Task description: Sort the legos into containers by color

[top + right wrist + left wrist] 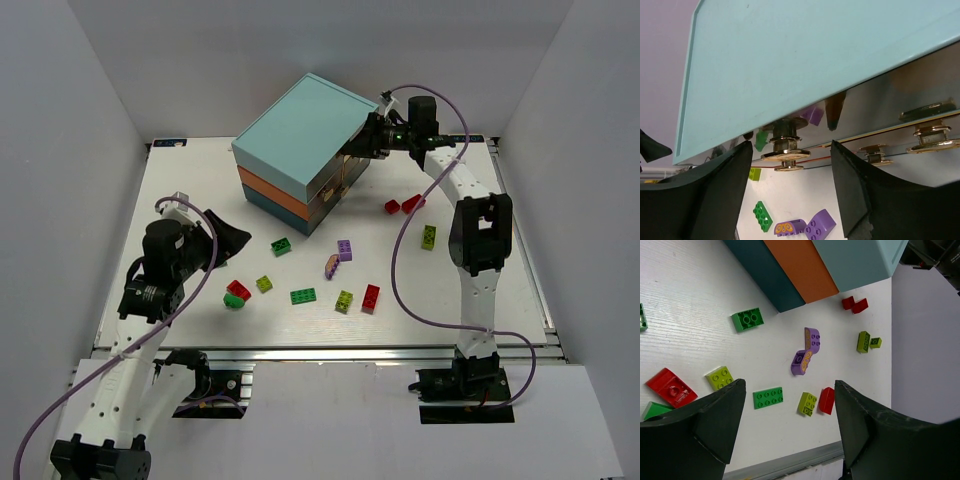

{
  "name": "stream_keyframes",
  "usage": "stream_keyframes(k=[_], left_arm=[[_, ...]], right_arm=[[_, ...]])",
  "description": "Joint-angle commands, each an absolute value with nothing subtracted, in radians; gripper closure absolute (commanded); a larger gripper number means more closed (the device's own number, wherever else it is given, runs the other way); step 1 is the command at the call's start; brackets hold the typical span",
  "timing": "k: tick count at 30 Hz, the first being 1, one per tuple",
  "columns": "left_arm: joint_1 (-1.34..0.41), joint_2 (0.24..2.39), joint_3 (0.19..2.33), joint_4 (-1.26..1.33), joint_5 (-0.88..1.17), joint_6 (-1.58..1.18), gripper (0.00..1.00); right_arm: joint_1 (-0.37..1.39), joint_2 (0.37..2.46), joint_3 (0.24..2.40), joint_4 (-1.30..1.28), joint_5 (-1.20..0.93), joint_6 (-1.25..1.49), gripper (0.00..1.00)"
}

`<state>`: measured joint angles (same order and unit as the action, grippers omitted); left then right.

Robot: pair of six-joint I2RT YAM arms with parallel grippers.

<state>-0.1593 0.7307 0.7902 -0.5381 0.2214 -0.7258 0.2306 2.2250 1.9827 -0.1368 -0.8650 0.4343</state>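
1. Legos [303, 295] recorded loose on the table [500, 300], about a dozen in all. None is seen inside a container.
2. Centre cluster noted: green brick [281, 246], purple brick [344, 250] with a second purplish piece touching it, yellow-green brick [264, 284] and red brick [371, 297] nearer the arms.
3. Red pair [402, 205] logged near the front corner of the chest [300, 135]. Another yellow-green brick [429, 237] lies further right.
4. Containers observed as stacked layers of that chest at the far side of the table: light teal layer [855, 260] on top, orange layer [800, 270] in the middle, dark teal layer [765, 275] at the bottom. No layer can be confirmed as pulled out.
5. Right end effector [370, 138] placed at the chest's mirrored front. Its jaws are parted either side of a gold knob [786, 142] under the light teal top, with a gap visible on both sides. Nothing is gripped.
6. Left end effector [790, 387] held above the near-left of the table, jaws wide apart, nothing between them. A red piece [671, 387] lies just below it.
7. Progress judged as barely started. The step in hand appears to be opening a drawer by its knob. Every brick remains to be picked up and placed by colour.
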Motion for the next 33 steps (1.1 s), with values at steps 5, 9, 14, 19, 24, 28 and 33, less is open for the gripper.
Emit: stream_keyframes(k=[5, 9, 14, 19, 24, 28, 33], left_arm=[[-0.161, 0.739, 0.773, -0.505, 0.204, -0.747, 0.19], [-0.161, 0.745, 0.762, -0.483, 0.204, -0.753, 0.19], [-0.161, 0.756, 0.747, -0.459, 0.207, -0.761, 0.20], [-0.161, 0.785, 0.750, -0.430, 0.212, -0.761, 0.20], [-0.161, 0.807, 0.750, -0.403, 0.212, -0.764, 0.19], [-0.161, 0.816, 0.747, -0.396, 0.203, -0.767, 0.20], [-0.161, 0.825, 0.738, -0.388, 0.170, -0.776, 0.21]], right_arm=[[0.235, 2.250, 2.017, -0.054, -0.919, 0.471, 0.40], [0.235, 2.246, 2.011, -0.052, -0.933, 0.466, 0.36], [0.238, 2.263, 2.034, -0.069, -0.937, 0.462, 0.36], [0.244, 2.267, 2.031, -0.083, -0.936, 0.456, 0.36], [0.253, 2.263, 2.020, -0.097, -0.933, 0.431, 0.39], [0.253, 2.261, 2.019, -0.081, -0.936, 0.433, 0.54], [0.241, 2.226, 1.982, -0.074, -0.942, 0.413, 0.63]])
